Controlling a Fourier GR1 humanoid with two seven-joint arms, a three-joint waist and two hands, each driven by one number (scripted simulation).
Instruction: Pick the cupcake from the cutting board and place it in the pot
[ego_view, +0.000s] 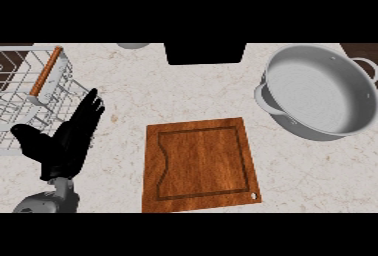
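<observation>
A brown wooden cutting board (201, 165) lies flat at the centre of the counter, and nothing stands on it. A grey metal pot (319, 90) with side handles sits at the upper right; I see only its bare inside. No cupcake shows anywhere in the head view. My left hand (68, 136) is at the left, fingers straight and pointing up, thumb out to the side, holding nothing. It is well to the left of the board. My right hand does not show.
A white wire dish rack (29, 95) with a wooden-handled tool stands at the upper left, just behind my left hand. A black box-like object (204, 52) sits at the top centre beside a small grey round thing (133, 45).
</observation>
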